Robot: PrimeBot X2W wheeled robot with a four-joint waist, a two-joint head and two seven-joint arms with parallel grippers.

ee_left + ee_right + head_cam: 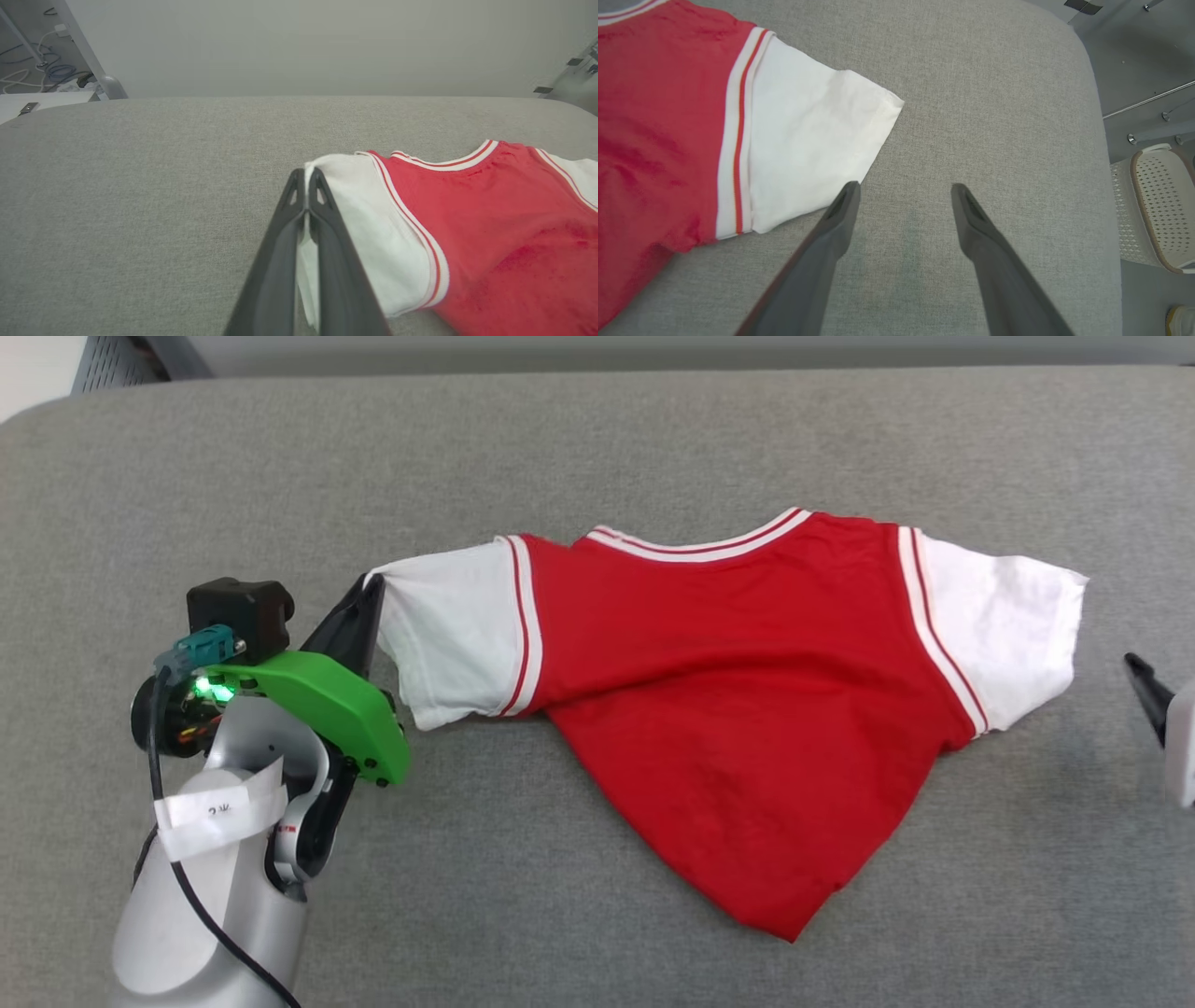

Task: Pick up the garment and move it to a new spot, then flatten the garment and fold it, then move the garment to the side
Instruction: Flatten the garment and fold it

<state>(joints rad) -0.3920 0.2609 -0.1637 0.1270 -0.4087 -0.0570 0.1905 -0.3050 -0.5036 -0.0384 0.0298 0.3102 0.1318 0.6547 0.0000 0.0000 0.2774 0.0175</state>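
1. Showing one dark tip at the head view's right edge, our right gripper (903, 186) is otherwise cut off there.
2. We see both wrist views crop the garment (747, 691) at their frame edges.
3. Our left gripper (306, 176) stands clenched on the edge of the white left-hand sleeve (448, 635), a sliver of cloth caught between its fingers.
4. We find the garment spread on the gray padded surface (597, 439); the right gripper hangs released just beside the right-hand sleeve (808, 140), over bare gray.

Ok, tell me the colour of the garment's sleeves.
White sleeves, red-and-white striped seam trim; clearest in the right wrist view.
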